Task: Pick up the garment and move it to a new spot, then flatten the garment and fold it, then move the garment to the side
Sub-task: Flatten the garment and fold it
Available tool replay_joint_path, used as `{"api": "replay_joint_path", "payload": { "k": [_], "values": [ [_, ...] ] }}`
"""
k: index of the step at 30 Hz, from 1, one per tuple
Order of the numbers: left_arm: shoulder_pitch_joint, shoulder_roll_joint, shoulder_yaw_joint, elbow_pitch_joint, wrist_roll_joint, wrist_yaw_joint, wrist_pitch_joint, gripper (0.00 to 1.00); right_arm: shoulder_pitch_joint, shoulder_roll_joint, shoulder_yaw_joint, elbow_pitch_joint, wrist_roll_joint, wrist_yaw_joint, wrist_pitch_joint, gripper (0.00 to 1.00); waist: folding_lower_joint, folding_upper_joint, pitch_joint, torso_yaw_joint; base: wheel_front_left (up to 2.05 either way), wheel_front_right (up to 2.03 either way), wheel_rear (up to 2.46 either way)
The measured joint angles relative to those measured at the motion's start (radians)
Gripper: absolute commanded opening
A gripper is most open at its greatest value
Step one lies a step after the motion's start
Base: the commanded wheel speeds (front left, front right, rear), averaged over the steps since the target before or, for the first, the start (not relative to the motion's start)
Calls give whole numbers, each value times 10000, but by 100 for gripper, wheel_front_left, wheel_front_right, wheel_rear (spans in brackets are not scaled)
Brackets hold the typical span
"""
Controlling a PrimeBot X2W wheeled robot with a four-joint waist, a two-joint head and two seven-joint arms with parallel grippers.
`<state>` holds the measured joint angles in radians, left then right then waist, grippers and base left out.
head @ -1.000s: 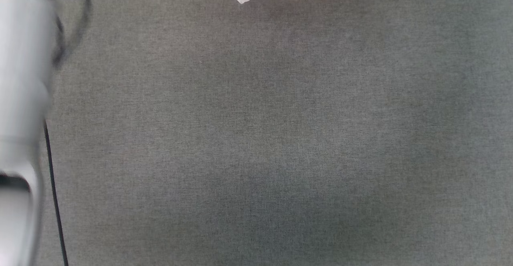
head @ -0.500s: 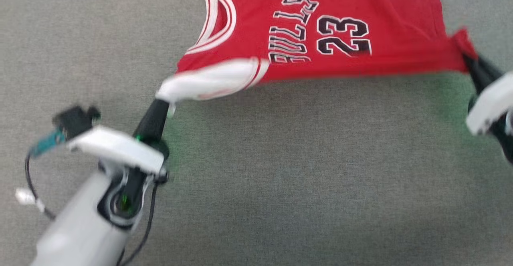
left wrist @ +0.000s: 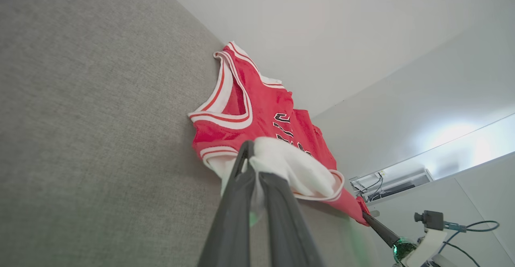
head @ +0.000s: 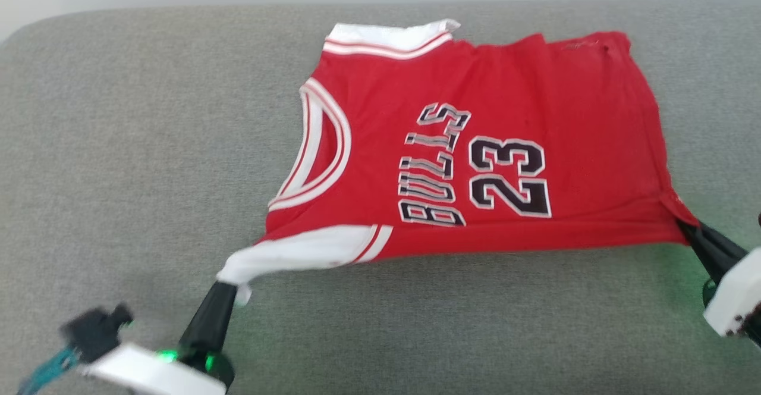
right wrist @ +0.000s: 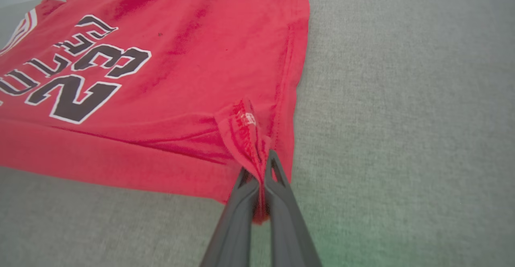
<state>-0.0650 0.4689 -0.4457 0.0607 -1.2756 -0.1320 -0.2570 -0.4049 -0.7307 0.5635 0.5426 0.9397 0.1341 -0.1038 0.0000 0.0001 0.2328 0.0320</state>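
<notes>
The garment [head: 535, 97] atop padded surface [head: 148, 145]

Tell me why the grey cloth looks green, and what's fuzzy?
Head view: green lights behind the left gripper tint the grey surface; lower corners blur. Right wrist view: faint green patch beside the right gripper; lettering on the garment is soft.

In the head view the left gripper [head: 228, 287] was cut off by the bottom edge, and its fingertips were hidden under white cloth of the garment [head: 535, 85]. The right gripper [head: 684, 227] was cut by the right edge, with its tips buried in the red hem corner. In the right wrist view the garment ran past the left edge, and the small label [right wrist: 246, 118] on the hem was too small to read.
</notes>
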Motion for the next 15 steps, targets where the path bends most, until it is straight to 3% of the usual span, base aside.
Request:
{"api": "replay_joint_path", "payload": {
  "k": [8, 15],
  "values": [
    [2357, 125, 836, -1887, 1047, -4, 2, 0, 2278, -349, -1699, -1822, -104, 12, 888, 0, 0, -1, -64, -221, 0, 0, 0],
    [1231, 194, 566, -1703, 1204, -2, 245, 0, 2796, 418, -3304, -2884, -849, -4, 1860, 0, 0, 0, 3, -345, 0, 0, 0]
  ]
}}
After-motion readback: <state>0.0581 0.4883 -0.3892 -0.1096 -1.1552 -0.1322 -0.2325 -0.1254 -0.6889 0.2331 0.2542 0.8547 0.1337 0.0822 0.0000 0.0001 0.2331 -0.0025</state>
